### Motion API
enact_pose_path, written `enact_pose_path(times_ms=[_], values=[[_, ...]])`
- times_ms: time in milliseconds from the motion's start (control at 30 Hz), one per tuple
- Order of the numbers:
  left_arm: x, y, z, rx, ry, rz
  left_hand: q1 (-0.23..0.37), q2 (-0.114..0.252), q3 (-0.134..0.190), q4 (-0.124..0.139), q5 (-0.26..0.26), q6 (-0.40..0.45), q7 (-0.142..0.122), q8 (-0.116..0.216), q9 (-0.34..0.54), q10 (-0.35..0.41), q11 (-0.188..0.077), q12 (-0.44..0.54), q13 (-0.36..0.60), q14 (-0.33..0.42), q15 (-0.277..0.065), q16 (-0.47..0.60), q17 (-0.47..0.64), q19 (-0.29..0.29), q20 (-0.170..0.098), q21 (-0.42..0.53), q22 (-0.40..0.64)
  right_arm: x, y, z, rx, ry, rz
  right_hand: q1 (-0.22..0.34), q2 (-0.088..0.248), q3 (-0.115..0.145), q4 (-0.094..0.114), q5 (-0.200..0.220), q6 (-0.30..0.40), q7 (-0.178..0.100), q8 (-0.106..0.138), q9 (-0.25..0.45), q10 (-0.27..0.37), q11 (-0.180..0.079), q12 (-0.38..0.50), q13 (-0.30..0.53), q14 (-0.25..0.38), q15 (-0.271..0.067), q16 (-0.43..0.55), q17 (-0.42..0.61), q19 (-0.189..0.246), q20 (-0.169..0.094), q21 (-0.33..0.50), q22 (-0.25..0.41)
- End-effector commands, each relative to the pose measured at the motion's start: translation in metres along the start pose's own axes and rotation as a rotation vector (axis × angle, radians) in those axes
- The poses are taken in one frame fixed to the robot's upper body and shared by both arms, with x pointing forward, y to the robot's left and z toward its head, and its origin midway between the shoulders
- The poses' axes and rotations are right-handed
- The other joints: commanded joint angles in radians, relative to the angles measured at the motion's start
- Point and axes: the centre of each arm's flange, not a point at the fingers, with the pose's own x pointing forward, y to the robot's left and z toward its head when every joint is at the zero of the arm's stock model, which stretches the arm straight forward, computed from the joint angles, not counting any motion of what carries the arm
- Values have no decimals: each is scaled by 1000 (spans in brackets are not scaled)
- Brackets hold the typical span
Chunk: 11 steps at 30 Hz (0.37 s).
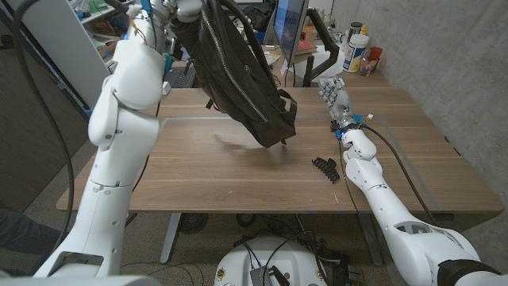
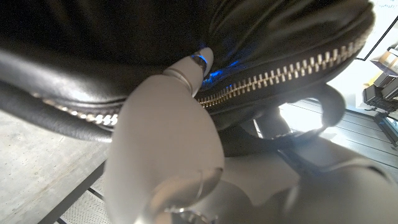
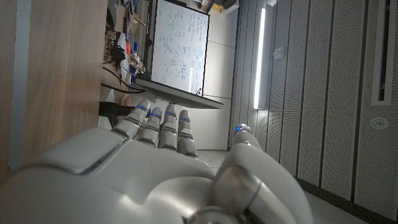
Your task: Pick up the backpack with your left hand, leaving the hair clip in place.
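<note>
Head view: left hand (image 1: 184, 9) holds backpack (image 1: 242, 71) aloft, hair clip (image 1: 325, 168) on table (image 1: 198, 171) | right hand (image 1: 336, 99) spread, empty

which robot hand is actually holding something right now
The left robot hand: it grips the black backpack, which hangs clear above the table. The right robot hand holds nothing, fingers apart, near the hair clip lying on the wood.
</note>
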Motion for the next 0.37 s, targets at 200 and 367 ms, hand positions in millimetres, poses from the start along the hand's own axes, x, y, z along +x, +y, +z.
enact_pose_path(times_ms=[200,367], values=[[9,29,22,41,-43,62,-11,21,1,7,1,87,80,5,3,12,-6,-10,8,182,-241,-14,7,4,-15,-6,2,1,6,-3,1,5,7,-7,5,2,-3,4,11,-1,1,4,8,1,3,6,7,2,-2,1,5,-1,-5,5],[5,32,28,73,-44,71,-12,23,1,8,0,87,78,4,-1,12,-8,-15,9,174,-248,-21,10,3,-20,-7,2,5,8,-7,8,7,15,-7,5,2,-4,4,11,-2,1,4,8,1,3,6,7,3,-3,1,5,-1,-5,6]])
